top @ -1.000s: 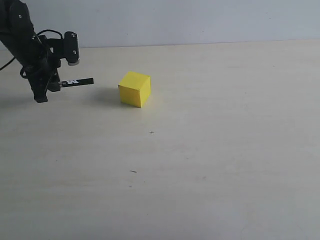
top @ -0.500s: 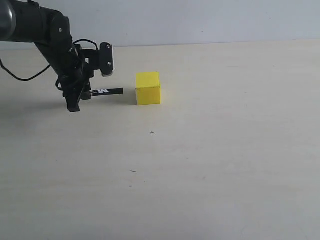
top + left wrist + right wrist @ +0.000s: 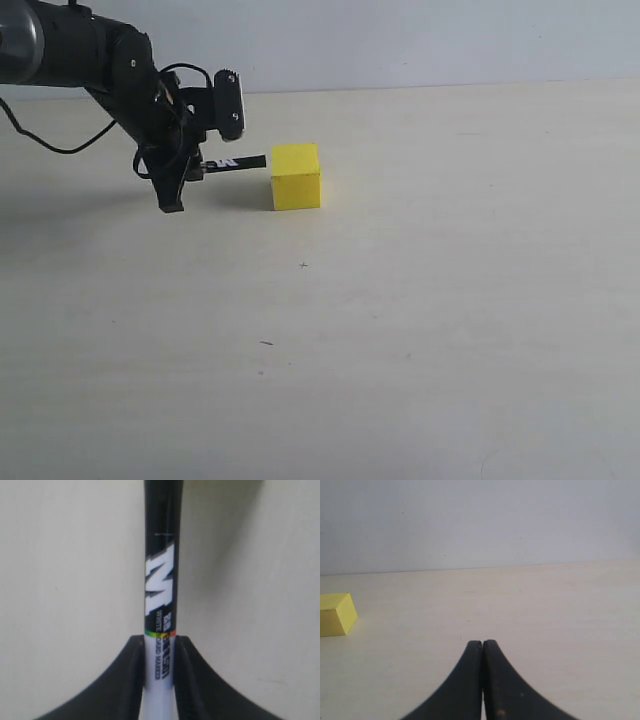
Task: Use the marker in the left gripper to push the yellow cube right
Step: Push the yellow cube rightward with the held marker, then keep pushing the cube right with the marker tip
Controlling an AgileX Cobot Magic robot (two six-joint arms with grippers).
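entry: marker (image 3: 238,161) clamped in my left gripper (image 3: 185,175), levelled at the yellow cube (image 3: 296,177).
my left jaws grasp the white barrel; the black end stops just short of the cube's gripper-side face, seemingly not touching, though the view is coarse. cube sits on the table (image 3: 400,300). my right gripper (image 3: 482,645), apart from the cube, is pressed closed, empty.

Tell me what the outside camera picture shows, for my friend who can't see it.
A black left gripper holds a slim black-and-white marker level, its tip right beside a small bright-yellow cube on a pale wood-look table. Tip and cube seem not quite to touch.
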